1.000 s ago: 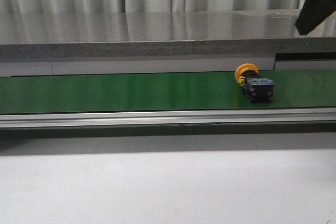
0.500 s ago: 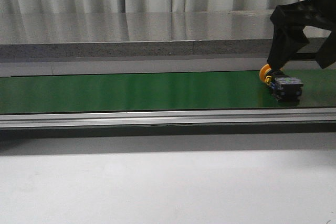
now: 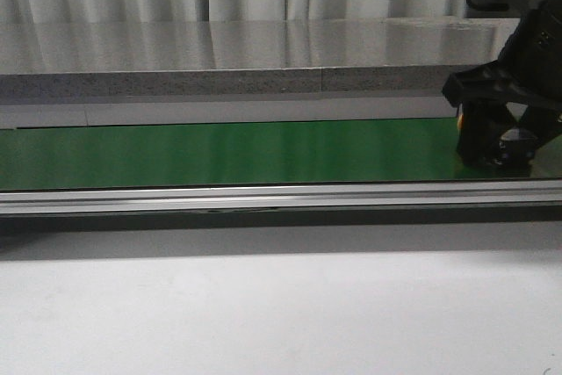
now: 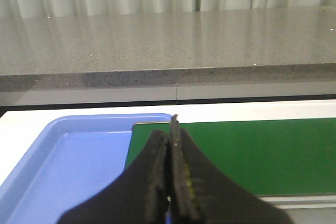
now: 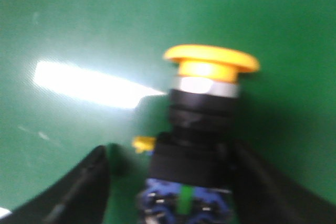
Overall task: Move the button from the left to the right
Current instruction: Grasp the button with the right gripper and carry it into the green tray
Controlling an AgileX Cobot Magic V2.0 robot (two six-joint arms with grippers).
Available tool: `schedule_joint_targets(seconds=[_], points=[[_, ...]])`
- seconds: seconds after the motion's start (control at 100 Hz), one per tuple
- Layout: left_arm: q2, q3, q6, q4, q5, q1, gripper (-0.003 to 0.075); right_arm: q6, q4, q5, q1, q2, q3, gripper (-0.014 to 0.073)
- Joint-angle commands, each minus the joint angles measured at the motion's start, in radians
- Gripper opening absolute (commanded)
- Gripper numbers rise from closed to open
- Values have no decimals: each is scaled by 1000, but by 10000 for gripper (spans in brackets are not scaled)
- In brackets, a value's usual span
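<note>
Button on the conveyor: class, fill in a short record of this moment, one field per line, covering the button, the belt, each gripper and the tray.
button: lying on its side on the belt, yellow cap, black body
belt: green, bare to the left of the gripper
right gripper: open, fingers either side of the button's body, not closed on it
left gripper: shut, holding nothing
tray: blue, at the belt's end

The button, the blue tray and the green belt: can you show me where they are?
button [image 5: 210, 66]: right wrist view, on its yellow cap.
blue tray [image 4: 79, 166]: left wrist view, on its bare floor.
green belt [image 3: 219, 154]: front view, on its bare middle.
</note>
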Motion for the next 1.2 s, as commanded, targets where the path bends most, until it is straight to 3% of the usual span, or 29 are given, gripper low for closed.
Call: schedule_joint_targets(seconds=[0.0, 0.08, 0.14, 0.38, 0.64, 0.91, 1.19], points=[[7, -27, -6, -11, -81, -7, -21, -7, 19, -20, 3, -28, -32, 215], [7, -27, -6, -11, -81, -7, -21, -7, 19, 11, 3, -28, -57, 102], [7, -27, -6, -11, -81, -7, -21, -7, 19, 42, 1, -30, -84, 76], [7, -27, -6, -11, -81, -7, -21, -7, -38, 159, -71, -54, -214, 78], [7, -27, -6, -11, -81, -7, -21, -7, -156, 127, -277, -62, -269, 78], [7, -27, -6, -11, -81, -7, -21, -9, -160, 71, -496, -32, -269, 78], [7, -27, -6, -11, -81, -7, -21, -9, -147, 68, -579, 74, -269, 78]])
